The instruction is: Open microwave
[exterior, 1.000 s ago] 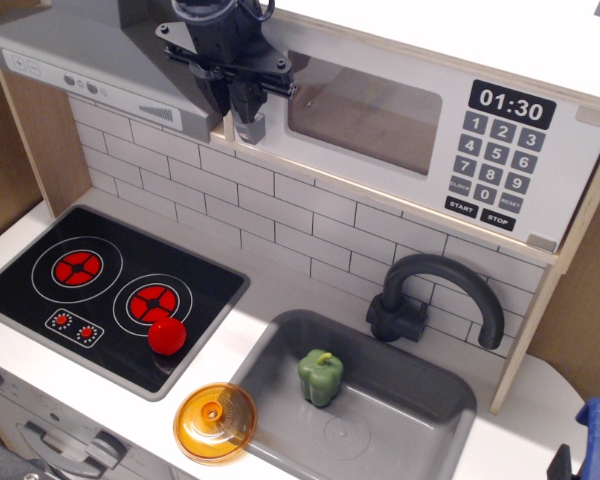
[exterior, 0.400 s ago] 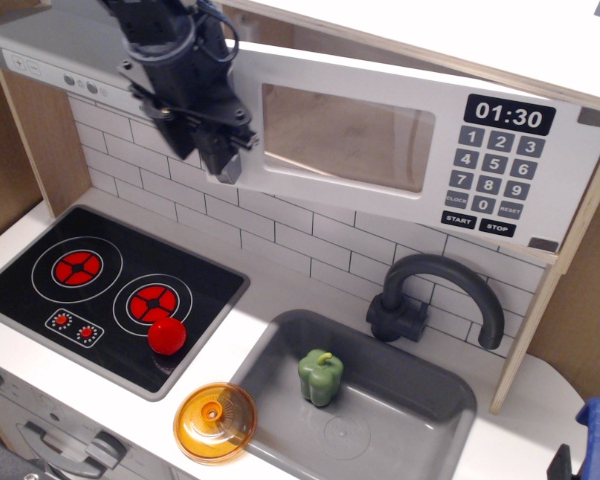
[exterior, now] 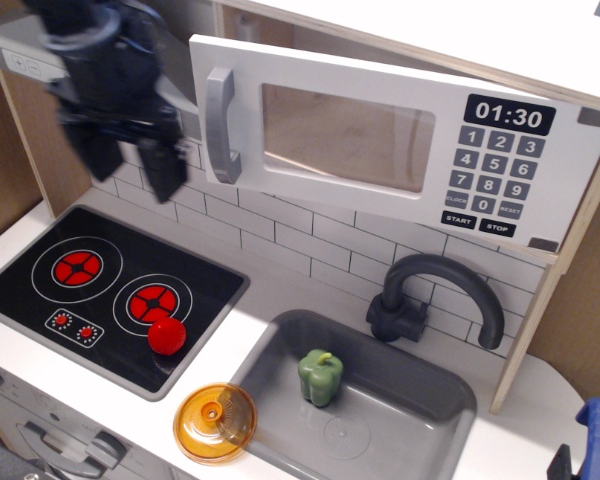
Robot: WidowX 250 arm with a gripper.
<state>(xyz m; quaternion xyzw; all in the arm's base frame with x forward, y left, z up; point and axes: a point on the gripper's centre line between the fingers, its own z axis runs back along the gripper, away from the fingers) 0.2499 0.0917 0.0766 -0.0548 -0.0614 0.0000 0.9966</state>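
Note:
The white microwave door (exterior: 380, 130) with its wooden frame stands swung partly open, its left edge pulled out from the cabinet. Its grey vertical bar handle (exterior: 220, 124) is free, with nothing on it. The clear window (exterior: 345, 136) and the black keypad (exterior: 492, 168) face me. My gripper (exterior: 128, 165) is blurred, to the left of the handle and apart from it, in front of the tiled wall. Its two dark fingers (exterior: 164, 172) point down, spread apart and empty.
A grey range hood (exterior: 20, 45) sits behind the arm. Below are a black hob (exterior: 105, 290) with a round red toy on it, an orange lid (exterior: 216, 421), a grey sink (exterior: 380, 420) holding a green pepper (exterior: 320, 377), and a dark tap (exterior: 435, 295).
The gripper pulled the microwave door open by its handle, then let go and moved left, away from the handle. The door stays ajar.

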